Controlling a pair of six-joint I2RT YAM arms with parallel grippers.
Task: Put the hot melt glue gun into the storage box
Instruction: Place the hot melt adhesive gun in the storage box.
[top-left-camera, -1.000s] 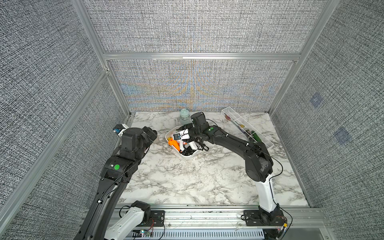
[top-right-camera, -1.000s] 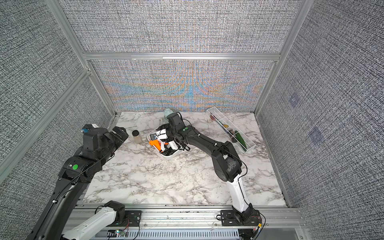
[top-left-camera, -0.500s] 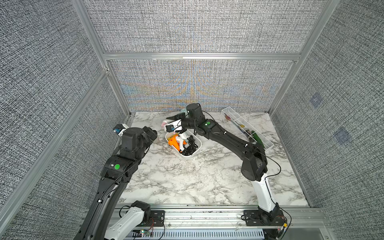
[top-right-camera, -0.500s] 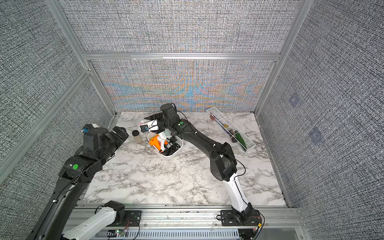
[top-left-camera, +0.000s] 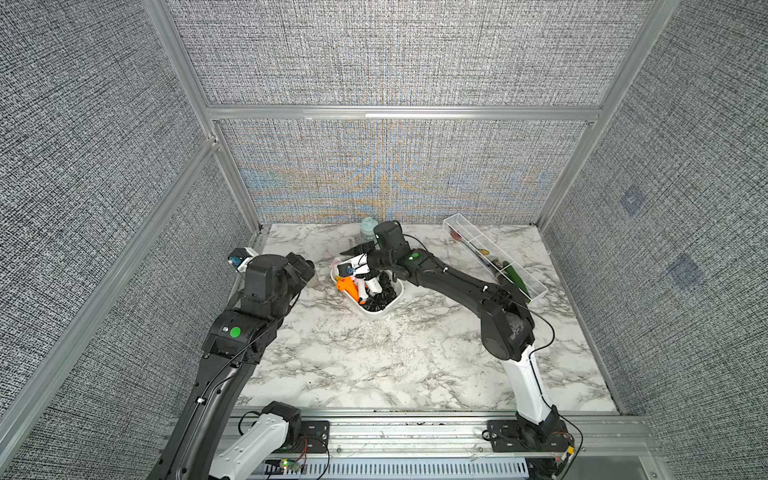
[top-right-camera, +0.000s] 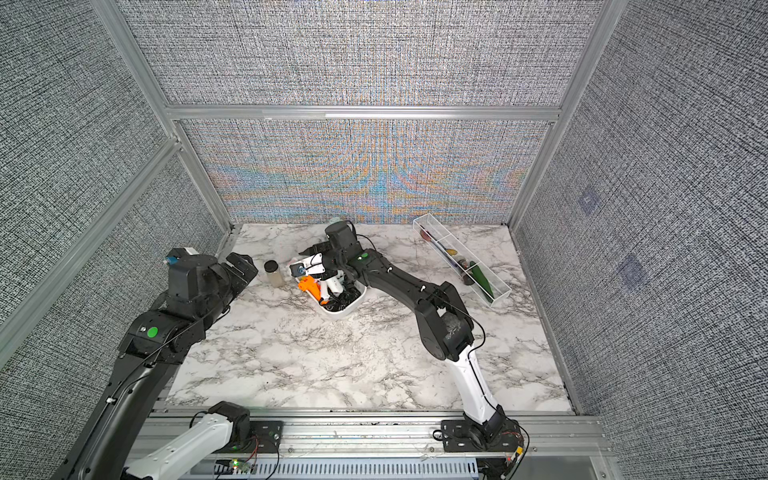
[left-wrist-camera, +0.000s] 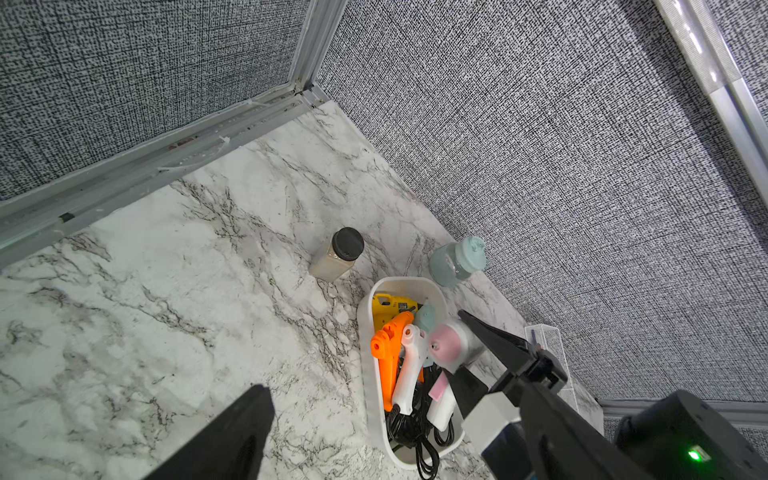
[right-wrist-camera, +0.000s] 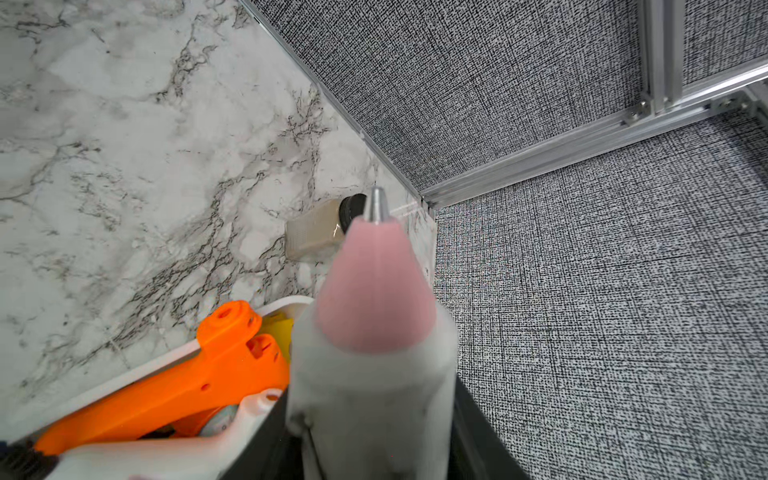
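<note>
The white storage box (top-left-camera: 380, 313) (top-right-camera: 347, 311) (left-wrist-camera: 365, 332) stands on the marble table at back centre. It holds orange (left-wrist-camera: 388, 353), white and yellow glue guns and black cords. My right gripper (top-left-camera: 353, 255) (top-right-camera: 313, 253) (right-wrist-camera: 370, 415) is shut on a white hot melt glue gun with a pink nozzle (left-wrist-camera: 446, 345) (right-wrist-camera: 374, 291). The gun hangs over the box's far end, nozzle pointing toward the back left corner. My left gripper (top-left-camera: 305, 266) (top-right-camera: 243, 266) stands open to the left of the box with nothing in it. Both of its fingers (left-wrist-camera: 232, 436) show in the left wrist view.
A jar with a black lid (top-right-camera: 274, 272) (left-wrist-camera: 336, 257) (right-wrist-camera: 316, 232) stands just left of the box. A pale teal bottle (top-left-camera: 368, 228) (left-wrist-camera: 455, 262) sits behind it by the back wall. A long clear divided tray (top-left-camera: 492, 257) (top-right-camera: 459, 257) lies at the back right.
My right gripper moved slightly, gun in it, toward the box's back left end, then eased back a little. The left arm has not moved.
</note>
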